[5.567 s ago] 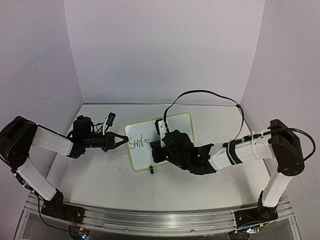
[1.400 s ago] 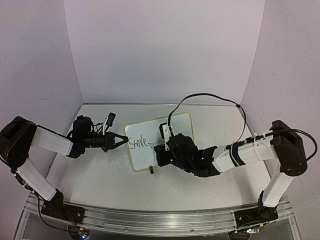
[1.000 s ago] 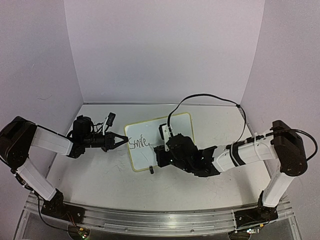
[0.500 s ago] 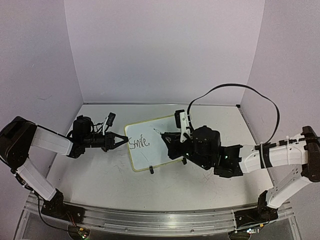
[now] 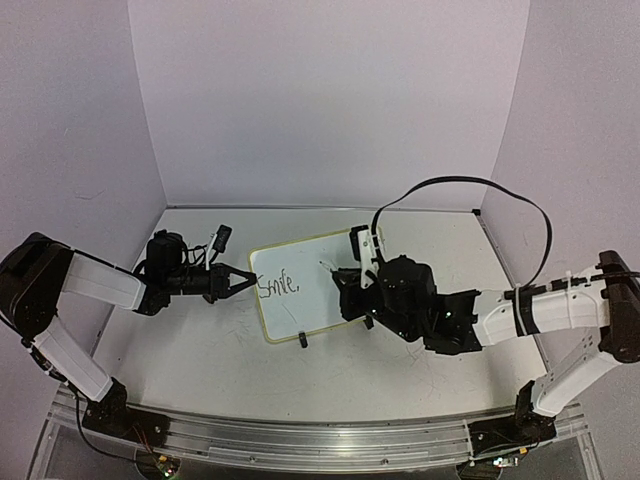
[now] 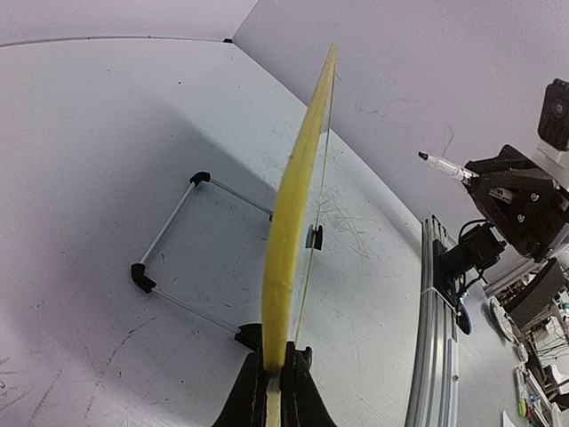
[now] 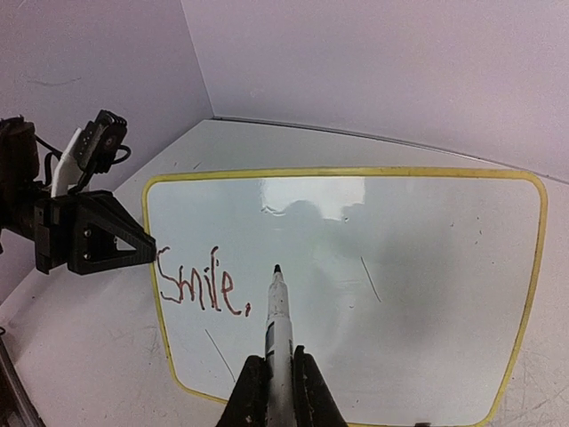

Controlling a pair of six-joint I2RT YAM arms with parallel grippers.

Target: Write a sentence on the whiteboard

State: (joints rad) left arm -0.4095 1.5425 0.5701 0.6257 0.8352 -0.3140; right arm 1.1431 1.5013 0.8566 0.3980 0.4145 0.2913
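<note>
whiteboard [image 5: 298, 308] right side behind right tool [image 5: 345, 288]

Left rim: the left gripper [image 5: 243, 283] is clamped on the edge of the whiteboard [image 5: 318, 305], so this side is blocked.
Board front, left part: the written word [image 7: 197, 286] takes it.
Board front, right part: bare up to the right rim, open for a tip.
Before the board: the right gripper [image 7: 278, 378] with its marker [image 7: 278, 322] stands here; from the left wrist the tip seems apart from the surface.
Behind the board: a wire stand [image 6: 169, 225] lies low on the table [image 5: 200, 350].
Near side: open table, only two black clip feet [image 5: 302, 340].
Above right: the cable [image 5: 460, 179] arches over.
Around: walls [image 5: 320, 100] close three sides.
</note>
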